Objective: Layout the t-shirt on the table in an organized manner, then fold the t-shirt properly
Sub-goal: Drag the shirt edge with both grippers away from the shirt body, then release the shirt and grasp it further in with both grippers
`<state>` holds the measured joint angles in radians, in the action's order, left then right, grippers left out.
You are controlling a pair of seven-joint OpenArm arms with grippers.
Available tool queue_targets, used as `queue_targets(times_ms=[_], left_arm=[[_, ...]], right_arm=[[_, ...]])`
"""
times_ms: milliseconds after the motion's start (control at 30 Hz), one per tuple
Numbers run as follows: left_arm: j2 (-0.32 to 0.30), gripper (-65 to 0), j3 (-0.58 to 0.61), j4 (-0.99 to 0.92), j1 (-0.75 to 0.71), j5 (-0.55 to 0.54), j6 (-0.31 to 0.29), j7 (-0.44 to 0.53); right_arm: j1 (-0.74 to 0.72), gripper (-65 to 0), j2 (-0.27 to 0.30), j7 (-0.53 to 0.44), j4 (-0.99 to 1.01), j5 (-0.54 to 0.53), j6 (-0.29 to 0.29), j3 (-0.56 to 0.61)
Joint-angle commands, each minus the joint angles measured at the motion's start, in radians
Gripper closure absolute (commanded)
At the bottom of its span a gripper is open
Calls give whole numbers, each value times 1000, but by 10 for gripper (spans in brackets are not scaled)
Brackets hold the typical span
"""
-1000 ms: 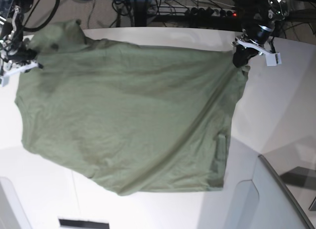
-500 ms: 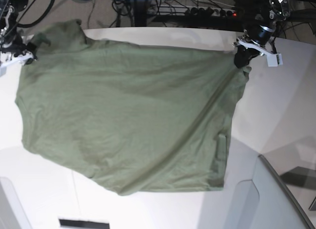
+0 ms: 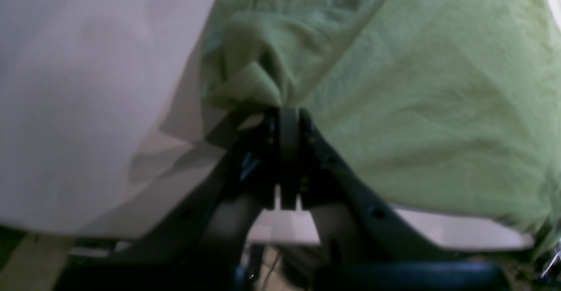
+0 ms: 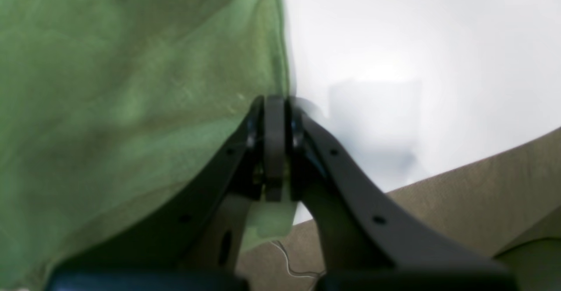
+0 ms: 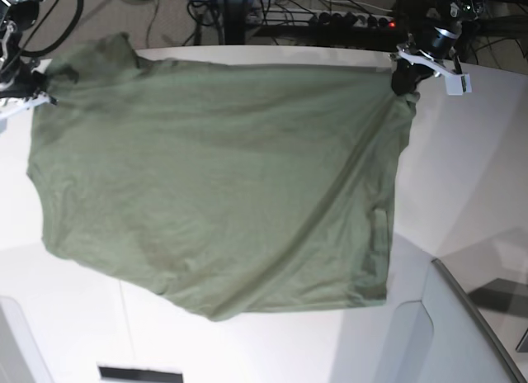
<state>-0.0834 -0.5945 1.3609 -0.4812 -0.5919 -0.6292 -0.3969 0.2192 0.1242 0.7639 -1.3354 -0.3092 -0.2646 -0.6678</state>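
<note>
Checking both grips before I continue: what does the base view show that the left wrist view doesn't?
Only the base view shows the whole t-shirt spread across the table, the right gripper pinching its opposite corner, and the grey panel. Only the left wrist view shows, close up, bunched cloth clamped where the left gripper meets it, jaws closed. Both show the left gripper holding a shirt corner near the table's edge.

Both arms reach in from the far corners, the left hand (image 3: 289,115) and the right hand (image 4: 275,102) each with jaws pressed together, pinching a bunched edge of the t-shirt (image 5: 214,177)
</note>
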Motion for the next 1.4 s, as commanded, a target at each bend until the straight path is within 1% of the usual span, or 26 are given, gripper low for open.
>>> queue_targets(times_ms=[0, 67, 167, 233, 300, 333, 367, 400, 433, 467, 500, 567, 600, 767, 833, 867, 900, 933, 967, 1000, 1033, 1100, 1133, 1200, 1267, 1367], left_arm=[[-6, 0, -5, 28, -9, 11, -8, 20], [1, 0, -5, 50, -14, 82, -8, 22], [35, 0, -14, 73, -4, 166, -8, 22], [38, 0, -14, 90, -3, 189, -8, 19], [38, 0, -14, 110, -3, 192, -8, 19], [38, 0, -14, 124, -4, 192, -7, 19], [38, -26, -14, 136, -9, 192, 2, 19], [38, -104, -14, 151, -14, 192, 29, 19], [38, -183, -14, 165, -15, 192, 53, 17], [38, -250, -14, 177, -23, 192, 70, 17], [35, -301, -14, 186, -32, 192, 76, 17], [35, -364, -18, 217, -41, 189, 82, 17], [35, -367, -32, 231, -46, 189, 82, 17], [47, -365, -144, 322, -52, 188, 82, 17], [47, -362, -147, 377, -46, 191, 82, 16], [47, -341, -123, 398, -38, 192, 82, 16], [41, -286, -75, 415, -18, 195, 82, 16], [35, -214, -28, 420, -1, 195, 82, 16], [24, -115, 15, 420, 17, 201, 84, 16], [20, -3, 64, 418, 43, 220, 95, 16], [18, 0, 114, 417, 68, 252, 118, 16], [24, 0, 203, 401, 114, 349, 177, 16], [24, 0, 256, 387, 132, 401, 193, 16], [24, 0, 334, 340, 171, 471, 194, 17], [24, 0, 390, 275, 209, 513, 194, 20], [26, 0, 431, 183, 264, 556, 199, 19]], right_arm=[[-7, 0, 15, -10, -16, 2, 3, -4], [-8, 0, 13, -10, -19, 29, 3, -4], [-13, -2, 5, -8, -20, 57, 3, 3], [-13, -14, 4, -8, -22, 57, 3, 4], [-13, -69, -10, -8, -25, 57, 3, -2], [-13, -113, -10, -8, -31, 57, 12, -2], [-11, -143, -10, -8, -43, 58, 34, -2], [-8, -165, -8, -8, -62, 58, 60, 3], [-5, -170, -8, -8, -83, 58, 77, 4], [6, -168, -8, -8, -105, 58, 86, 6], [10, -168, -8, -8, -126, 58, 89, 6], [15, -168, -8, -8, -175, 58, 89, 6], [16, -168, -8, -8, -192, 58, 89, 7], [16, -167, -7, -8, -249, 58, 87, 12], [12, -167, -5, -14, -244, 58, 86, 56], [12, -165, 2, -16, -244, 58, 86, 85], [9, -155, 10, -16, -243, 58, 86, 124], [4, -125, 13, -16, -241, 58, 86, 162], [3, -80, 13, -16, -241, 58, 86, 197], [-1, -18, 13, -13, -241, 58, 86, 225], [-1, 0, 13, -10, -243, 58, 86, 248], [-1, -12, 13, -10, -246, 58, 86, 280], [-1, 0, 13, -10, -244, 58, 86, 293], [-1, 0, 13, -13, -230, 58, 86, 314], [-24, 0, 13, -16, -178, 58, 86, 334], [-82, 0, 13, -11, -59, 58, 87, 311]])
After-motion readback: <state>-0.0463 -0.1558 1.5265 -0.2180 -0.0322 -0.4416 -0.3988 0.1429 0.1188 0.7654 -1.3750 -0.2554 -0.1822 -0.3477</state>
